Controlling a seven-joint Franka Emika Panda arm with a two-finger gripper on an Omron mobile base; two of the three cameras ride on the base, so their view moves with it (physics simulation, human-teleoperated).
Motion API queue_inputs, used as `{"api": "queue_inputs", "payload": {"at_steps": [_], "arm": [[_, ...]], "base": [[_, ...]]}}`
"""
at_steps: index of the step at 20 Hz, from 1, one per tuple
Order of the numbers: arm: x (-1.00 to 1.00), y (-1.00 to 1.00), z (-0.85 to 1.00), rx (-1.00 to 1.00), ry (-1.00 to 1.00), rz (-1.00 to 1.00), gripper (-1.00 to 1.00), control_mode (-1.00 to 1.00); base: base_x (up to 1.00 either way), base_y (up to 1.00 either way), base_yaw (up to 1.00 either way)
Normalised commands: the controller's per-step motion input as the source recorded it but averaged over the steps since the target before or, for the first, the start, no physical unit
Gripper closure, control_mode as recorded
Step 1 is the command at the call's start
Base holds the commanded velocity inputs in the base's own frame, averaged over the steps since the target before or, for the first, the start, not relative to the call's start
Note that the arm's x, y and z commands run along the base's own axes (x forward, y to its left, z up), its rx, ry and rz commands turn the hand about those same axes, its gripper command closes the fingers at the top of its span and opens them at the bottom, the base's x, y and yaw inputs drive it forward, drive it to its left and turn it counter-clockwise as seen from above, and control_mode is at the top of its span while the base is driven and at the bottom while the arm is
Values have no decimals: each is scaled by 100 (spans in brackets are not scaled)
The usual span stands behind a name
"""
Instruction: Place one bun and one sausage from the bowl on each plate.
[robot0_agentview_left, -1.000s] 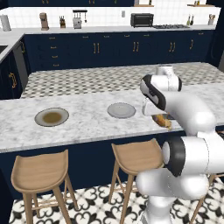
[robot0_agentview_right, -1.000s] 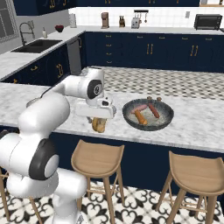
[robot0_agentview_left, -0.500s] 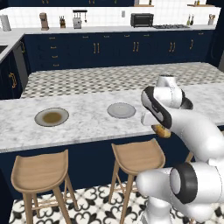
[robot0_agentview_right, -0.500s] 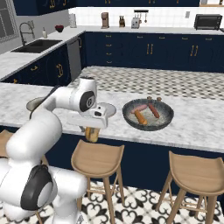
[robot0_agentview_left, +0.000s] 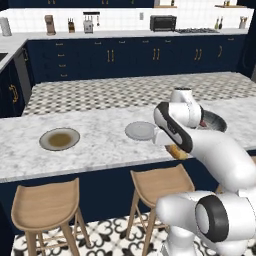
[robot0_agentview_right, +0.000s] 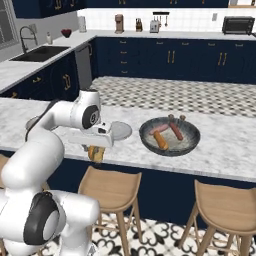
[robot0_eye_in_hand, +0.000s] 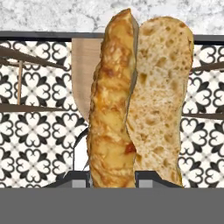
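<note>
Nearest me, the tool (robot0_agentview_right: 96, 153) pinches a bun (robot0_eye_in_hand: 135, 100) and has barely moved since a second ago, just past the tabletop's (robot0_agentview_left: 100, 145) near edge, over the stools. Just behind it the light grey plate (robot0_agentview_left: 140, 131) sits bare near that edge, the olive-centred plate (robot0_agentview_left: 59, 139) well apart toward the left end. Farther toward the right end, the bowl (robot0_agentview_right: 169, 136) holds sausages (robot0_agentview_right: 175, 131) and a bun, as before.

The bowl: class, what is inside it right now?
In the bowl lie a bun and sausages. Its far inner side is in view, so a full count is possible.
</note>
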Motion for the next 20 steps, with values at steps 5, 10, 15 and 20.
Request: {"api": "queue_inputs", "payload": {"at_steps": [5,10,15,20], "arm": [[0,0,0,0,0,0,100,100],[9,0,0,0,0,0,100,-100],[87,24,40,-2,-5,0,100,-100],[100,46,18,2,-12,0,100,-100]], "base": [[74,27,-1],[52,12,0],[0,0,0],[0,0,0]]}}
